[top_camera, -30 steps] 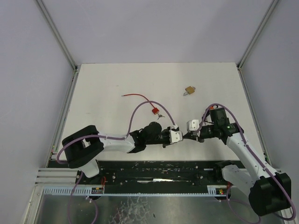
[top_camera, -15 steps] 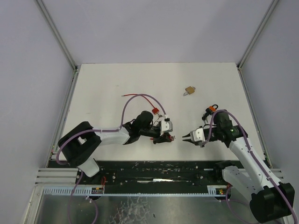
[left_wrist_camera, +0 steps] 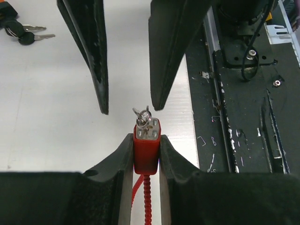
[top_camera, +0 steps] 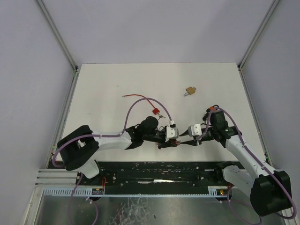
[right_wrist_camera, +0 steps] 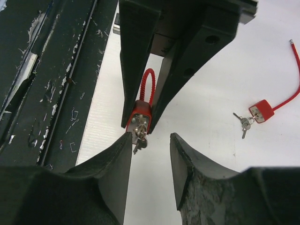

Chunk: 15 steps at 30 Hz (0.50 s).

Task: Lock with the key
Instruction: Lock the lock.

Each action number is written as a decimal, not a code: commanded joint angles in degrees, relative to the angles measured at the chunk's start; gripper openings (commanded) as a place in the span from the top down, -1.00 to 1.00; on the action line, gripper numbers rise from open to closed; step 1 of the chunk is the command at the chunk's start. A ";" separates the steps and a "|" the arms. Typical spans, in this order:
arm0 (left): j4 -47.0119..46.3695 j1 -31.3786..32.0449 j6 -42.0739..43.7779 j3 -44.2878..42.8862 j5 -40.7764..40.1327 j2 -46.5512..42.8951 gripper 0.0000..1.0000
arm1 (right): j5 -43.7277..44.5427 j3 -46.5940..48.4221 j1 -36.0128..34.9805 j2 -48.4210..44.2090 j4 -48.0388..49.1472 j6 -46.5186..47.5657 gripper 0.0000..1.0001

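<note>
Shows a small red cable lock (left_wrist_camera: 146, 145) clamped in the left pincer (left_wrist_camera: 146, 138) over the near edge of the surface (top_camera: 108, 89), with a key (right_wrist_camera: 139, 133) seated in its end face. Finds the right pincer (right_wrist_camera: 151, 137), closed tight a second ago, now spread apart and brought back to the key without gripping it. Suggests a re-grip for another turn, so locking is likely unfinished. Leaves a second red lock (top_camera: 154, 111) and a brass padlock (top_camera: 190, 90) lying farther out.

Bright even light; soft shadows; white table (top_camera: 117, 84) washed; wrist foregrounds dark.
</note>
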<state>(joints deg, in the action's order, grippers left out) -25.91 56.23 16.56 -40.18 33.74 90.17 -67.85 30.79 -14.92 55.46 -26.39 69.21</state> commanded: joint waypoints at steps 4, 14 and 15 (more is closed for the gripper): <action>-1.78 0.38 -0.03 -2.76 -1.99 0.34 1.00 | 1.96 -0.54 -2.09 1.23 4.44 -5.31 0.20; -1.57 0.51 -0.47 -3.45 -1.65 1.37 1.00 | 3.69 -0.06 -3.31 1.28 5.06 -5.42 0.83; -1.41 0.45 -0.47 -3.67 -1.58 1.55 1.00 | 3.57 0.23 -3.39 1.16 3.97 -3.87 0.91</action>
<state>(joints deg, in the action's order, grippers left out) -25.89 56.25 16.51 -41.47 31.94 90.85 -63.81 30.06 -17.50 56.86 -21.98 63.33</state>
